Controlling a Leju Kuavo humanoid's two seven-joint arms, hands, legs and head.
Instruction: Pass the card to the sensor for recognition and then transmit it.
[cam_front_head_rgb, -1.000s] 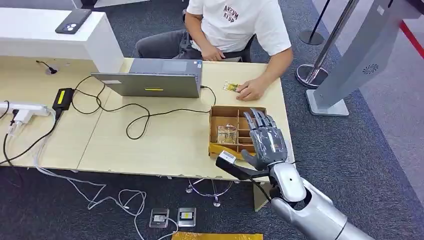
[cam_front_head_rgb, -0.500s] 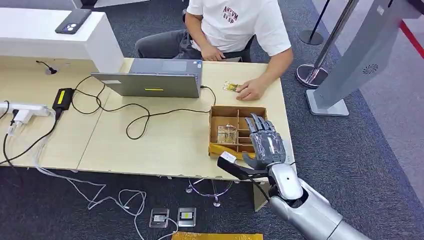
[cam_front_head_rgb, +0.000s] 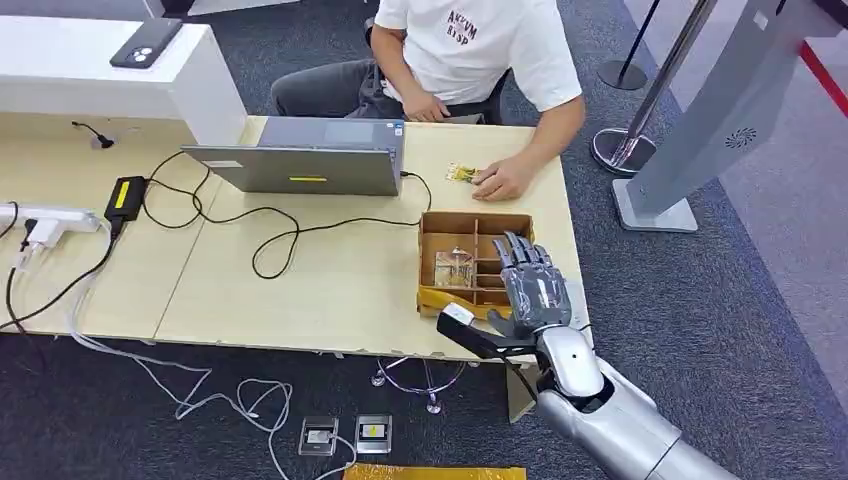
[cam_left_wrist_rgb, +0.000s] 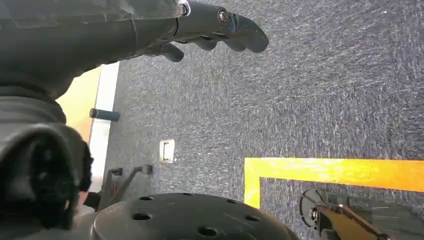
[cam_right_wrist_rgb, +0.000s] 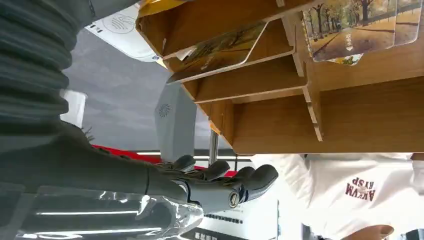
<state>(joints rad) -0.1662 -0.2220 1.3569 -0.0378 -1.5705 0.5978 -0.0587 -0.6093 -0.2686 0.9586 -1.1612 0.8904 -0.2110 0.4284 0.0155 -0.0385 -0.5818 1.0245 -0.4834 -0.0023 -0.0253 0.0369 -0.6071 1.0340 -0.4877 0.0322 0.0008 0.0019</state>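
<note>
A wooden divider box (cam_front_head_rgb: 431, 262) stands at the table's near right corner with picture cards (cam_front_head_rgb: 453, 268) upright in its slots. My right hand (cam_front_head_rgb: 530, 285) hovers over the box's right side, fingers spread and holding nothing. In the right wrist view the same cards (cam_right_wrist_rgb: 350, 25) lean in the box (cam_right_wrist_rgb: 350, 115), with another card (cam_right_wrist_rgb: 220, 50) one slot over; my fingers (cam_right_wrist_rgb: 225, 185) are apart from them. My left hand (cam_left_wrist_rgb: 215, 30) hangs over the carpet, fingers extended and empty. A seated person's hand (cam_front_head_rgb: 500, 182) rests on a small card (cam_front_head_rgb: 461, 174) on the table.
A laptop (cam_front_head_rgb: 305, 160) with trailing black cables (cam_front_head_rgb: 270, 225) sits mid-table, and a power strip (cam_front_head_rgb: 50, 215) lies at the left. A grey kiosk stand (cam_front_head_rgb: 720, 110) and a stanchion (cam_front_head_rgb: 640, 110) rise right of the table. Cables and floor sockets (cam_front_head_rgb: 345, 435) lie under the near edge.
My right hand has come down a little over the box, still spread and empty. The person's hand and the cards have not moved.
</note>
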